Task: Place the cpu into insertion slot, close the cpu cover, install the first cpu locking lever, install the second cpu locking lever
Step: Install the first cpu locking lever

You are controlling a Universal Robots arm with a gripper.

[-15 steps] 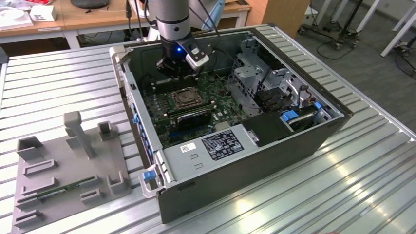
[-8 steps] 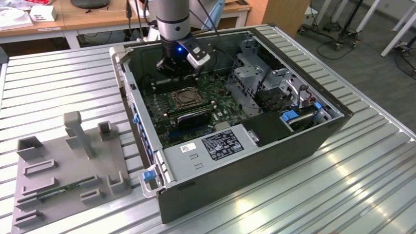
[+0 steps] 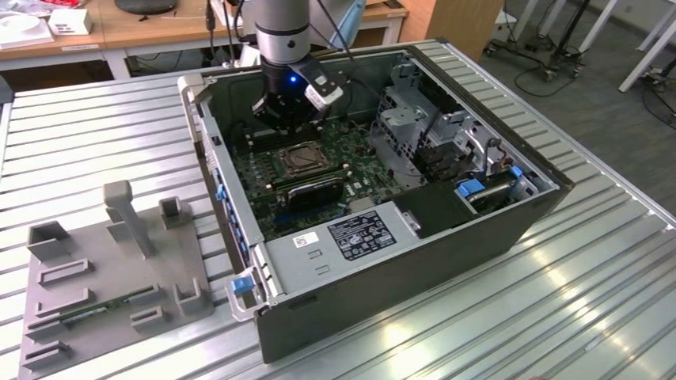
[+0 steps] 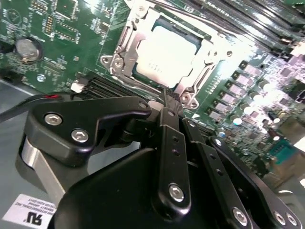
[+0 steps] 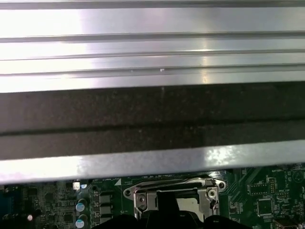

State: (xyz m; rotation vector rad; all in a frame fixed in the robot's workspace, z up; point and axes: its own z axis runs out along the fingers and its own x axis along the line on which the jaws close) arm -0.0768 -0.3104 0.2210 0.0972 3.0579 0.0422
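Observation:
The cpu (image 4: 167, 50), a pale silvery square, lies flat in the insertion slot (image 3: 299, 159) on the green motherboard inside the open computer case. The cpu cover (image 4: 121, 47) lies down around it as a silvery frame. A thin metal lever rod (image 4: 190, 16) runs along one side of the socket. My gripper (image 3: 285, 119) hangs over the board just behind the socket. In the second wrist view the gripper (image 4: 170, 98) is shut, its tips at the socket's rim with nothing seen between them. The first wrist view has the socket (image 5: 205, 195) and the dark gripper tip (image 5: 167, 210) in front of it.
Long black memory slots (image 4: 248, 19) flank the socket, and a black block (image 3: 315, 190) sits just in front of it. A metal drive cage (image 3: 407, 127) rises on the exterior view's right. The case wall (image 3: 211, 158) stands close by. A grey fixture plate (image 3: 106, 269) lies on the slatted table.

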